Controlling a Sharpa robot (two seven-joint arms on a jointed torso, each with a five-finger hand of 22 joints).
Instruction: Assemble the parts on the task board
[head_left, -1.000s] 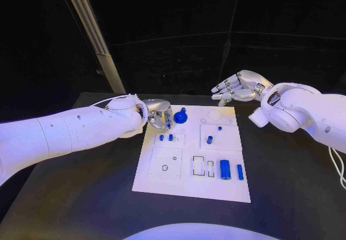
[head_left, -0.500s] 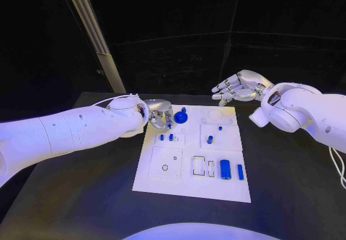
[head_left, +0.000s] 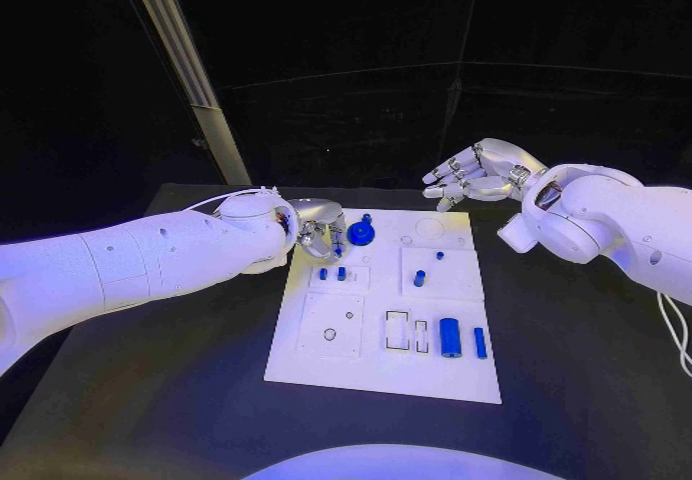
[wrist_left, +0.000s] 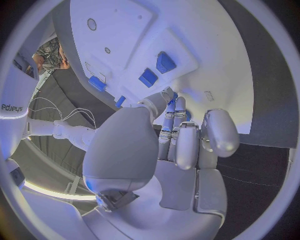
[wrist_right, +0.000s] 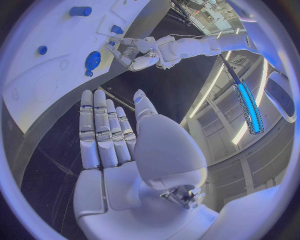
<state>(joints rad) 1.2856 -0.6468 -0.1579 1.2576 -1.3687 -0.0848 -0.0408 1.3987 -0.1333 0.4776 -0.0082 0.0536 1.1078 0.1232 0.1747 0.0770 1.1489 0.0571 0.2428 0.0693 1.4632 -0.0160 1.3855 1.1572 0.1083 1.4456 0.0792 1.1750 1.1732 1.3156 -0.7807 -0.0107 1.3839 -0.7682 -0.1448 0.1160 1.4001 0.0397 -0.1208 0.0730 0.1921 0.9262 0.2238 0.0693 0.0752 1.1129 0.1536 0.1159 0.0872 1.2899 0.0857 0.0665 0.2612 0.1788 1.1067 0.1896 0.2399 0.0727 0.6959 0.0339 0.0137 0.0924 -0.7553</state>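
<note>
Two hands working apart: left hand (head_left: 315, 228), fingers curled, grip unclear, hovering just beside the blue round part (head_left: 361, 235); right hand (head_left: 473, 172) hanging open beyond the task board (head_left: 382, 375)

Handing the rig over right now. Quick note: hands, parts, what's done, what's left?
Left hand: at the board's far left corner, fingers curled beside the round blue part; can't tell whether it grips anything.
Right hand: open, raised beyond the board's far right corner, holding nothing.
Board: centre of table. Two small pegs stand in the upper left block, two more in the upper right block. A large cylinder and a thinner one lie at the lower right, beside two unfilled rectangular slots.
Done: probably the standing pegs.
Left: likely both cylinders, the slots, the round part.
</note>
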